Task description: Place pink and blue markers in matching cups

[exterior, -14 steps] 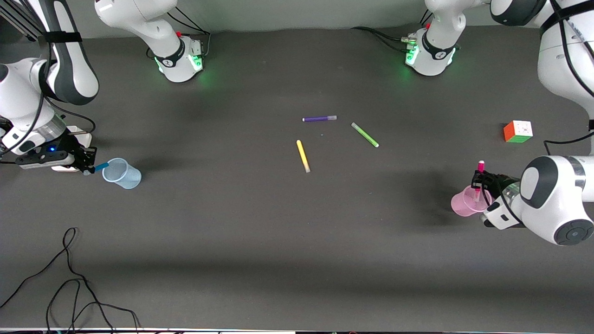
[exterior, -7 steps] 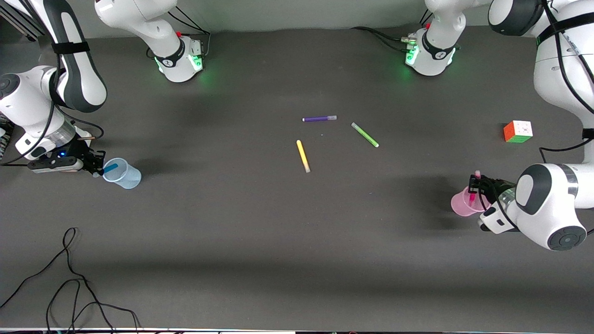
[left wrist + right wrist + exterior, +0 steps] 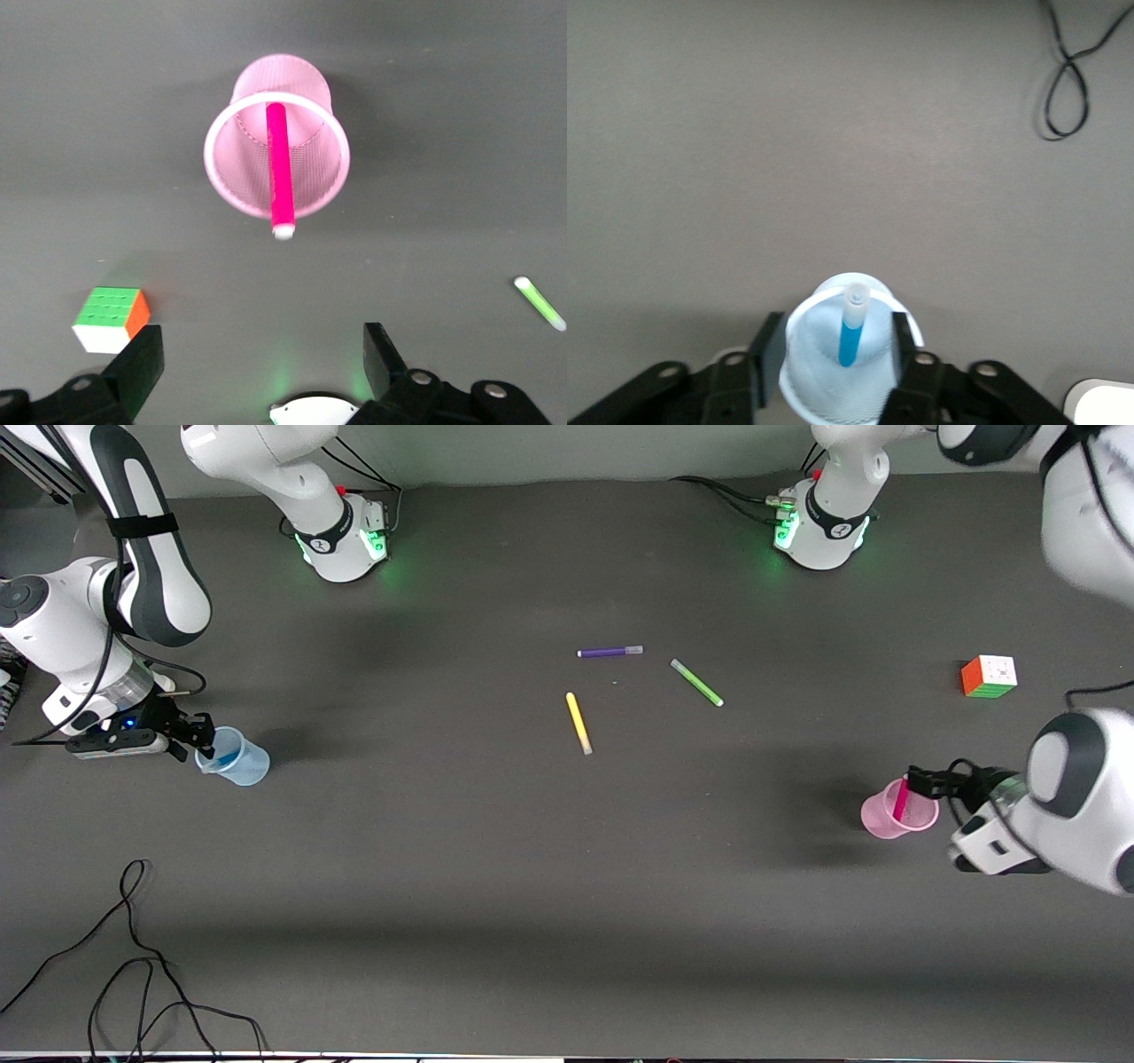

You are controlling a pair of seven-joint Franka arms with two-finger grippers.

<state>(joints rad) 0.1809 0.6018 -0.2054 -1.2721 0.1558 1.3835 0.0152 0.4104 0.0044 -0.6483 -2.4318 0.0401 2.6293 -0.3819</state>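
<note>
markers sit in their cups at both ends of the table. the pink marker (image 3: 901, 801) stands slanted inside the pink cup (image 3: 879, 820), toward the left arm's end, its pale tip sticking out over the rim in the left wrist view (image 3: 283, 232). the left gripper (image 3: 921, 781) hangs just beside that cup's rim, fingers (image 3: 137, 369) spread wide with nothing between them, the cup (image 3: 310, 181) well clear of them in the wrist view.

toward the right arm's end, the blue marker (image 3: 225, 760) leans inside the blue cup (image 3: 248, 766); in the right wrist view its grey tip (image 3: 855, 296) pokes above the rim. the right gripper (image 3: 197, 736) is at the cup's rim, its fingers (image 3: 768, 345) parted on either side of the cup (image 3: 824, 390), and whether they touch the wall is hard to tell. they do not hold the marker.

no readable writing or brand shows on any marker or cup. the front view cuts off much of the left arm at the edge.

near the middle of the table (image 3: 532, 868) lie a purple marker (image 3: 609, 652), a green marker (image 3: 696, 683) and a yellow marker (image 3: 578, 724), apart from one another. a colour cube (image 3: 989, 677) rests toward the left arm's end, farther from the front camera than the pink cup. loose black cable (image 3: 133, 957) curls near the front edge.
</note>
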